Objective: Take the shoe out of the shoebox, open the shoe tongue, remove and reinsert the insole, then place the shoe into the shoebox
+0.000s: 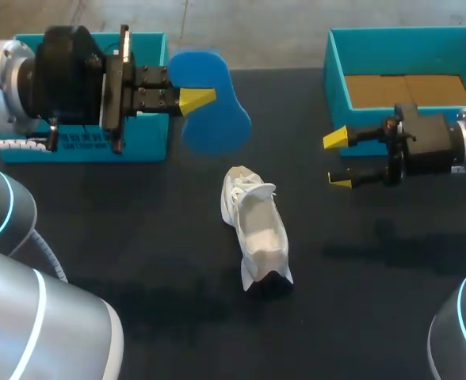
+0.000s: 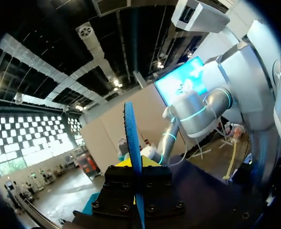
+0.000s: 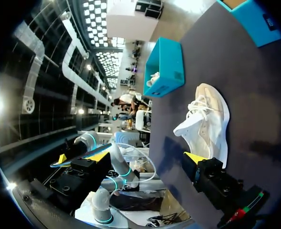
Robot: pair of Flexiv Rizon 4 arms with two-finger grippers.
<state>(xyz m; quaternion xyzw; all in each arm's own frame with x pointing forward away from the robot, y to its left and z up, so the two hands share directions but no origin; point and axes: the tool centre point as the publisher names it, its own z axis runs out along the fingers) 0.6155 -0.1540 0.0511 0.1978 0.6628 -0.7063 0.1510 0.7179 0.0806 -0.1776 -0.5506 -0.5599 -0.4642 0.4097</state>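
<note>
We are seeing the white shoe [image 1: 257, 229] lying on the dark table [image 1: 138, 237] near its middle, outside both boxes, with its laces bunching at the far end and its darker heel end pointing towards the near edge. Nothing is touching it. The blue insole [image 1: 209, 103] is out of the shoe and is hanging above the table to the far left of it, well apart from it. Our left gripper [image 1: 195, 99] is pinching the insole by its middle, fingers closed narrowly on it from both sides; in the left wrist view the insole is standing edge-on between those fingers. Behind that gripper, the left shoebox [image 1: 82, 142] is sitting at the table's far left. Our right gripper [image 1: 338, 160] is hovering to the right of the shoe, clear of it, its yellow tips spread wide and holding nothing. Just beyond it, the right shoebox [image 1: 336, 79] is standing open at the far right, showing a brown cardboard floor
</note>
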